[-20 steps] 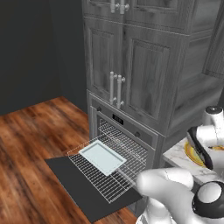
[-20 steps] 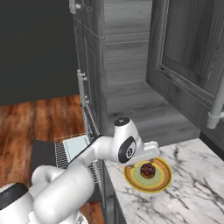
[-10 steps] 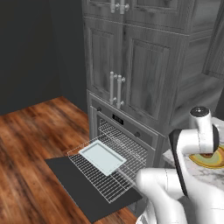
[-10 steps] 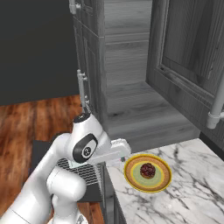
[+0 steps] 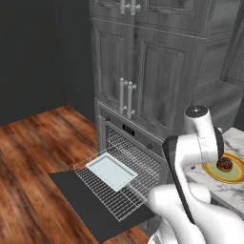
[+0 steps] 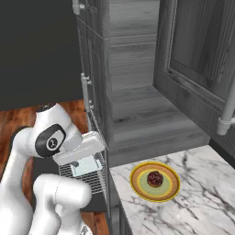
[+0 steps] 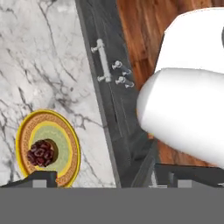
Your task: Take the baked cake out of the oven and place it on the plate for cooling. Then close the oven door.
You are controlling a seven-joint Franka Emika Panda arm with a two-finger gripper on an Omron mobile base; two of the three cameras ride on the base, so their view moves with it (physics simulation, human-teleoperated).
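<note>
Cake (image 6: 155,178) sits on the middle of the plate (image 6: 137,184), which rests on the marble counter (image 6: 197,202). Oven door (image 5: 86,202) lies flat open, with the wire rack (image 5: 138,190) pulled out over it and the pale blue tray (image 5: 111,171) on the rack. My gripper (image 7: 100,178) is wide open and holds nothing.

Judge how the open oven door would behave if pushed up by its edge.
The oven door lies flat and looks rigid, so it would likely swing as one stiff panel. The pulled-out rack with the tray would probably block it.
</note>
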